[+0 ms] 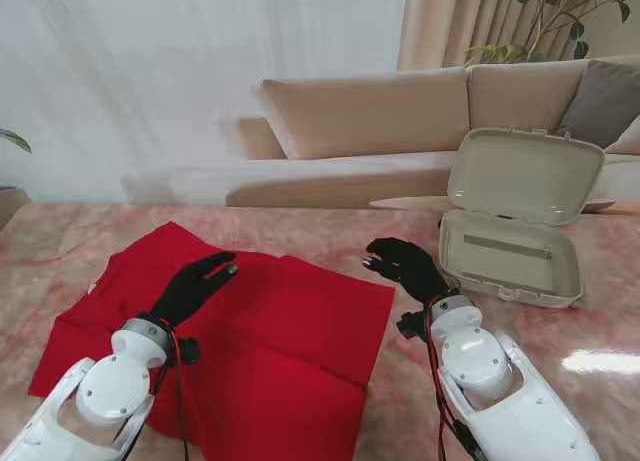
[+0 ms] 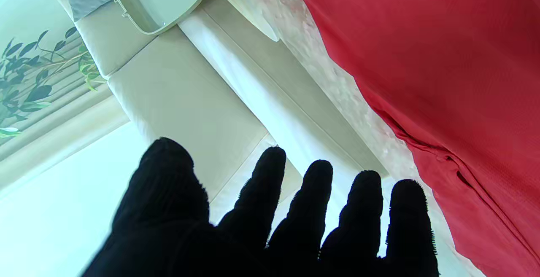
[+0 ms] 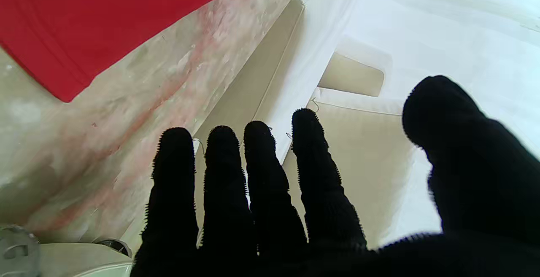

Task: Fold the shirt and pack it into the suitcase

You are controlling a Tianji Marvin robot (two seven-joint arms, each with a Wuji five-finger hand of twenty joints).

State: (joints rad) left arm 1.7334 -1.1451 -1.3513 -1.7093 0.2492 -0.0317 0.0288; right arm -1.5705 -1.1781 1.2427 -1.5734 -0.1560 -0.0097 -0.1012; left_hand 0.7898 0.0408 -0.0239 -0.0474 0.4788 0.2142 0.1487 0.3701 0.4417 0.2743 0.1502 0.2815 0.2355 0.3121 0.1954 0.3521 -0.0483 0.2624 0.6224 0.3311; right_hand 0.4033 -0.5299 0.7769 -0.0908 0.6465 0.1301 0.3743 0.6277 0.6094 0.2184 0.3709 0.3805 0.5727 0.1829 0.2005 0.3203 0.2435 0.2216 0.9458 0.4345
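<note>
Both black-gloved hands, left hand (image 1: 197, 284) and right hand (image 1: 405, 265), hover spread and empty; the soft, limp red fabric shirt (image 1: 270, 351) looks best pinched at its edges

No readable text, label, brand, number or sign shows in any view.

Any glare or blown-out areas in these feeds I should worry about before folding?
Stand view: a bright glare patch on the table near the right arm, and the curtain backdrop is washed out; the shirt and suitcase read clearly. Left wrist view: background overexposed, left hand a black silhouette. Right wrist view: the same, with the right hand backlit.
</note>
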